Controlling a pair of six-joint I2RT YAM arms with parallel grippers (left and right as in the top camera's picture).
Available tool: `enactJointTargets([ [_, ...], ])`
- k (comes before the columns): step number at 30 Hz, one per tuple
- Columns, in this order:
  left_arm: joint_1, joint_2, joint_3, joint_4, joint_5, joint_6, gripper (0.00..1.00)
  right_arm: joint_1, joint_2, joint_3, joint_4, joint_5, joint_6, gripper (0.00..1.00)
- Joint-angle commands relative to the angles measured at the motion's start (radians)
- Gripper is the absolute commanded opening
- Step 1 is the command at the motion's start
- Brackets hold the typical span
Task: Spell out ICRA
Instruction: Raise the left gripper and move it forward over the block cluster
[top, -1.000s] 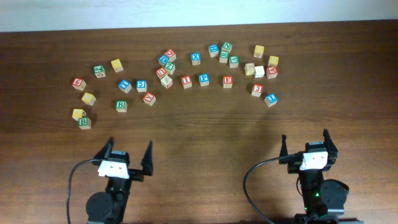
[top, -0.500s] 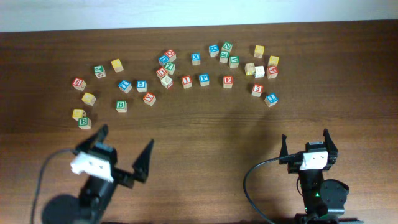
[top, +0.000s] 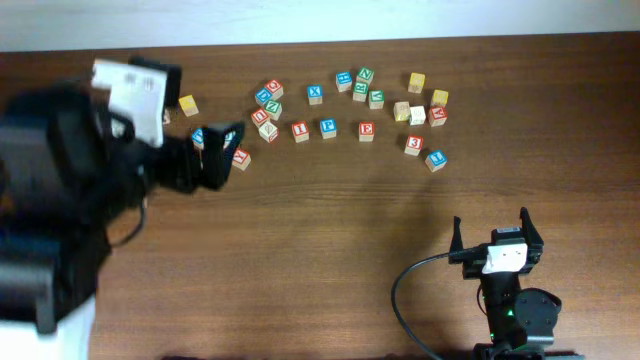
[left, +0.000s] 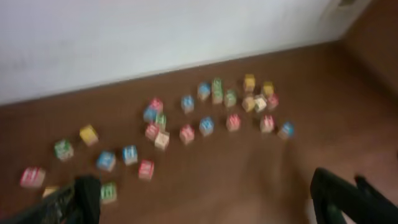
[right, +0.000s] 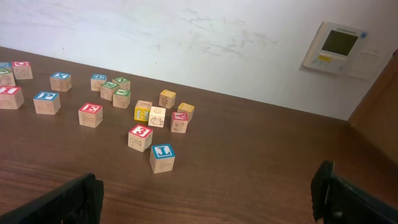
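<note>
Jaws stand wide and empty on both arms: your left arm (top: 60, 190) hangs high over the left end of the scatter, and your right arm (top: 510, 300) sits at the near edge of the worktop (top: 330, 230), well apart from every cube. The red I (top: 300, 130) lies just right of the left jaws, so that arm is nearer; what looks like the red A (top: 437, 115) sits in the right-hand cluster. You need four cubes out of twenty-odd; R and C are too small to pick out.
</note>
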Motion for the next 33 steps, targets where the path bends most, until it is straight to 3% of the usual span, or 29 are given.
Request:
enactJointTargets([
  [1,0.002,0.192,0.278,-0.145,0.014,0.065,0.99,0.0,-0.006,-0.005,-0.004,-0.009,0.004,0.98],
  [4,0.002,0.287,0.379,-0.19,0.015,0.064,0.99,0.0,-0.006,-0.005,-0.004,-0.009,0.004,0.99],
  [10,0.002,0.358,0.383,-0.15,-0.028,0.064,1.0,0.0,-0.006,-0.005,-0.004,-0.009,0.004,0.98],
  [11,0.002,0.371,0.383,-0.141,-0.063,0.065,0.92,0.0,-0.006,-0.005,-0.004,-0.009,0.004,0.98],
  [12,0.003,0.384,0.383,-0.133,-0.099,0.064,0.3,0.0,-0.006,-0.005,-0.004,-0.009,0.004,0.98],
  [13,0.003,0.391,0.383,-0.13,-0.119,0.064,0.0,0.0,-0.006,-0.005,-0.004,-0.009,0.004,0.98],
  [16,0.005,0.419,0.383,-0.13,-0.22,0.023,0.0,0.0,-0.006,-0.005,-0.004,-0.009,0.004,0.98],
  [21,0.029,0.475,0.381,-0.142,-0.435,-0.208,0.0,0.0,-0.006,-0.005,-0.004,-0.008,0.004,0.99],
  [26,0.077,0.541,0.374,-0.183,-0.438,-0.289,0.0,0.0,-0.006,-0.005,-0.004,-0.009,0.004,0.98],
  [33,0.084,0.639,0.367,-0.217,-0.402,-0.294,0.0,0.0,-0.006,-0.005,-0.004,-0.009,0.004,0.98],
])
